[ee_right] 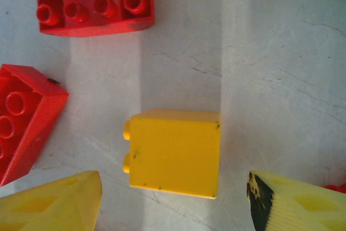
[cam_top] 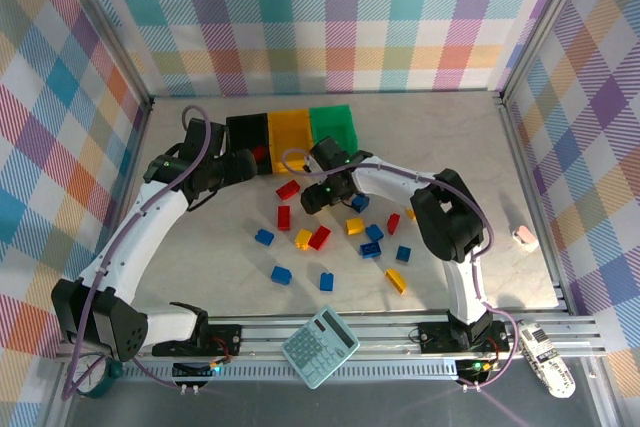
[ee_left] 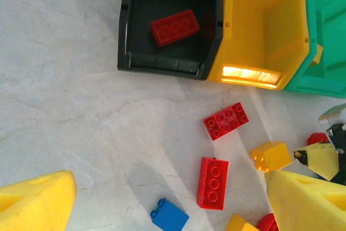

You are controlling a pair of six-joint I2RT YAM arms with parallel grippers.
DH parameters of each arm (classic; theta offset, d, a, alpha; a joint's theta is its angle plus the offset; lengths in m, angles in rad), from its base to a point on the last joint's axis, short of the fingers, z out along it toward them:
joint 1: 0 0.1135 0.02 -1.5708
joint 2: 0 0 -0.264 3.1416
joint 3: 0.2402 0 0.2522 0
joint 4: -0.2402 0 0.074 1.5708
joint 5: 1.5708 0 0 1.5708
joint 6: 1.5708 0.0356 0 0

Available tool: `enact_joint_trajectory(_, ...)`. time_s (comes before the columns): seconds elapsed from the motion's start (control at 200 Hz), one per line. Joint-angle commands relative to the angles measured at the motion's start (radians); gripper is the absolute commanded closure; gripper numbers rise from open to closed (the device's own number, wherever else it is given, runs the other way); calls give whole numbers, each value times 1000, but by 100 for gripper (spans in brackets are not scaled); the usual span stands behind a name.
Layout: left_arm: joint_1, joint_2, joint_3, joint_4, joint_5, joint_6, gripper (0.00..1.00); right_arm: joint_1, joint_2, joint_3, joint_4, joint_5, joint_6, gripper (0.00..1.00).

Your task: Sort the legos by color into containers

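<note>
Since the right hand (ee_right: 173, 187), fingers spread, hangs straight over the yellow brick (ee_right: 174, 152) lying on its side, I reckon it need only drop and close.

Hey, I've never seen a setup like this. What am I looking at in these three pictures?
Two robot arms are bolted to a table. The big picture looks down from above: left arm, right arm. The other two come from cameras on their wrists. Red, blue and yellow toy bricks lie scattered near a black bin, a yellow bin and a green bin; one red brick already lies in the black one. Both arms' jaws stand open, holding nothing; the right ones straddle a yellow brick without touching it.
</note>
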Motion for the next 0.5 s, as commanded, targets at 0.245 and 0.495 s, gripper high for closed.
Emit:
enact_joint_trajectory(0.245, -10, -2, 8, -57, 20, 32, 9, 12, 77, 95, -33, 15, -19, 34)
enact_joint_trajectory(0.495, -37, -6, 5, -96, 10, 30, 10, 12, 93, 109, -59, 43, -36, 48)
